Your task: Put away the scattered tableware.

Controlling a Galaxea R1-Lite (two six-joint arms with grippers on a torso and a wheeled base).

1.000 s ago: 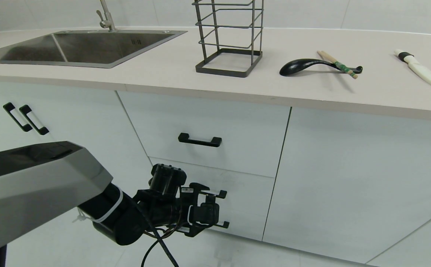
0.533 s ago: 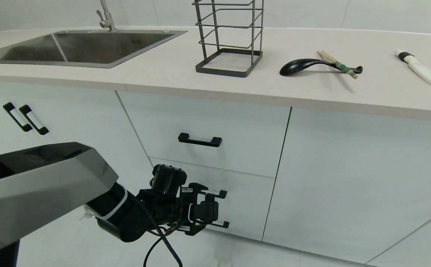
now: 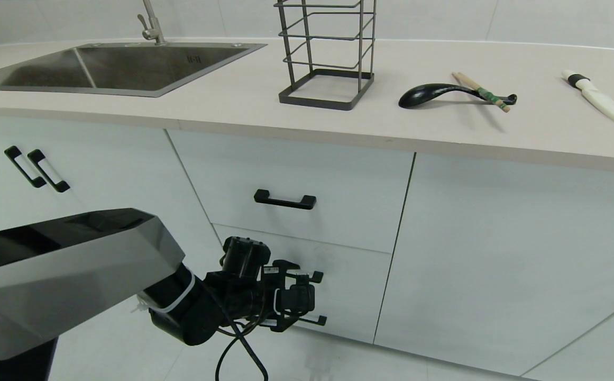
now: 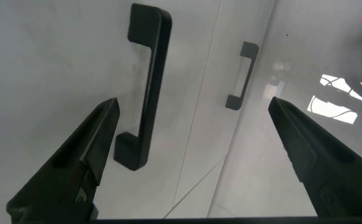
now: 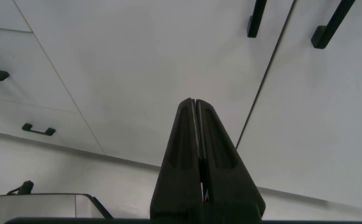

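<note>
Well above the left jaws, on the worktop: the rack straight above, sink leftward, ladle rightward with chopsticks across its handle, knife farthest right.

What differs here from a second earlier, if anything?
The left arm slid toward the robot's right, closing in behind its left claw, which barely shifted and hangs open and empty before the lower drawer. Nothing was grasped or released. The ladle, chopsticks, knife and wire rack lie unchanged on the countertop.
</note>
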